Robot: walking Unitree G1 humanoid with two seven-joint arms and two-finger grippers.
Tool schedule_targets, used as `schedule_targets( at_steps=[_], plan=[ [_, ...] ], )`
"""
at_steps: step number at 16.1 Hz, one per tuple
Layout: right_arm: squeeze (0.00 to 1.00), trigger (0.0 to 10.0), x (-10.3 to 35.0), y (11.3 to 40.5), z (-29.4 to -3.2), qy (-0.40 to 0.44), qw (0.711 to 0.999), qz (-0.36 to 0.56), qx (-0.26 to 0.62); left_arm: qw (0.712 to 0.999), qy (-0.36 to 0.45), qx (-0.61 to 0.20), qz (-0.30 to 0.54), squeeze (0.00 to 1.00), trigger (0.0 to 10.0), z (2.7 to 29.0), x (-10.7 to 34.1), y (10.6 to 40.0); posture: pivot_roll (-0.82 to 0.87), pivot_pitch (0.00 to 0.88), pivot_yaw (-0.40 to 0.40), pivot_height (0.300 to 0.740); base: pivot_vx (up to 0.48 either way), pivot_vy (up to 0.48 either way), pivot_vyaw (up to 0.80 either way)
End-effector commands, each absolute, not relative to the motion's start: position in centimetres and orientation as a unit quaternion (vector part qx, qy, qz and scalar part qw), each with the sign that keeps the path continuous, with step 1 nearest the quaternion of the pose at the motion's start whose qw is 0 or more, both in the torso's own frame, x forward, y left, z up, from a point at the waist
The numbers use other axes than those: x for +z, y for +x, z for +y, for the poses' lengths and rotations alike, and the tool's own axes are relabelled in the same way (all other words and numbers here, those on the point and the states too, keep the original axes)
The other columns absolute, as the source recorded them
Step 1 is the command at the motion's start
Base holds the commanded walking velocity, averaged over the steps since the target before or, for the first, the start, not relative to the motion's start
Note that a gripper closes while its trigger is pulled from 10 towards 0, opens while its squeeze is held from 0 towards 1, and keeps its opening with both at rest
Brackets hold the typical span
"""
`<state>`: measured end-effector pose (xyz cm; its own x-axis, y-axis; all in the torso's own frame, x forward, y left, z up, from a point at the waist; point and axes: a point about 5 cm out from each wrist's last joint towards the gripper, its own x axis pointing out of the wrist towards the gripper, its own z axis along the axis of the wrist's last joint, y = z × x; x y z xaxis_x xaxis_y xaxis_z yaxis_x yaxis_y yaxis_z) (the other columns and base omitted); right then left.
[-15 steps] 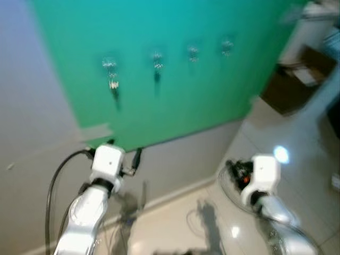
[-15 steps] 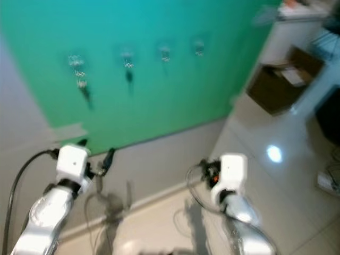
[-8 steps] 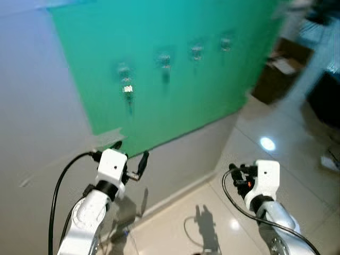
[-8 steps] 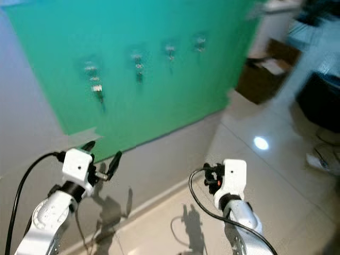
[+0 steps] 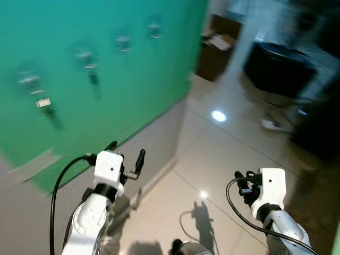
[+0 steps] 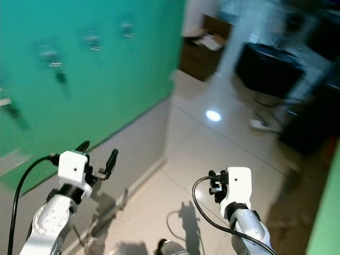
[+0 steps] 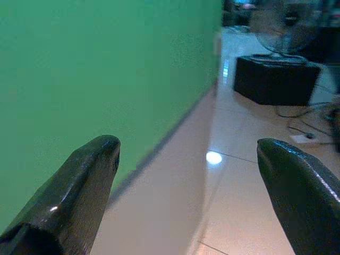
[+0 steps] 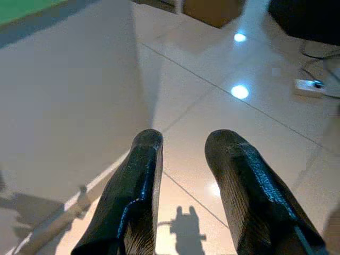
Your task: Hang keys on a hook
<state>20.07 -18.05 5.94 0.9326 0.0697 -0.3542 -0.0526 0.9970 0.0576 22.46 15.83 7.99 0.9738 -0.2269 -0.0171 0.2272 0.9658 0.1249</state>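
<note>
Green wall panel (image 5: 122,85) on the robot's left, carrying a row of small metal hooks (image 5: 123,41), blurred. A bunch of keys (image 5: 45,104) hangs from the hook furthest left; something dark hangs from the next hook, too smeared to name. Below the panel, beige wall and glossy cream tiled floor (image 5: 223,154).

Left gripper (image 5: 125,154) raised near the lower edge of the panel, fingers (image 7: 79,186) spread wide, nothing between them. Right gripper (image 6: 212,183) high over the floor, well apart from the wall, fingers (image 8: 138,186) close together with a narrow gap, also empty.

Judgement: hanging looks done. Head views are heavily blurred and face mostly across the room.

Risks: wide left fingers near the wall could scrape it, or snag the hanging keys, if the arm swings upward. A black box (image 5: 276,66), loose cables and a socket strip (image 8: 311,86) lie on the floor ahead; walking blind could trip on them.
</note>
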Motion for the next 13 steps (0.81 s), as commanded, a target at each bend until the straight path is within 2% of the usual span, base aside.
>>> schedule_targets(
  at_steps=[1,6,9,13],
  plan=[
    [0.0,10.0,6.9,20.3,-18.6,0.01,0.987,0.159,0.021,0.992,0.051,-0.119,-0.008,0.0,10.0,15.6,8.4,22.2,-0.13,0.08,-0.05,0.74,0.0,0.0,-0.77],
    [0.0,10.0,8.3,21.6,-19.8,-0.006,0.994,0.103,-0.038,0.988,0.051,-0.141,-0.047,0.0,10.0,15.0,10.7,23.4,-0.1,0.059,-0.05,0.74,0.0,0.0,-0.77],
    [0.0,10.0,8.1,22.3,-19.2,-0.002,0.994,0.096,-0.043,0.979,0.085,-0.177,-0.049,0.0,10.0,14.8,10.8,24.2,-0.09,0.032,-0.02,0.74,0.0,0.0,-0.78],
    [0.0,10.0,8.0,22.7,-18.6,-0.014,0.995,0.092,-0.04,0.981,0.089,-0.165,-0.055,0.0,10.0,15.6,11.3,25.2,-0.1,0.022,0.013,0.74,0.0,0.0,-0.78]
  ],
)
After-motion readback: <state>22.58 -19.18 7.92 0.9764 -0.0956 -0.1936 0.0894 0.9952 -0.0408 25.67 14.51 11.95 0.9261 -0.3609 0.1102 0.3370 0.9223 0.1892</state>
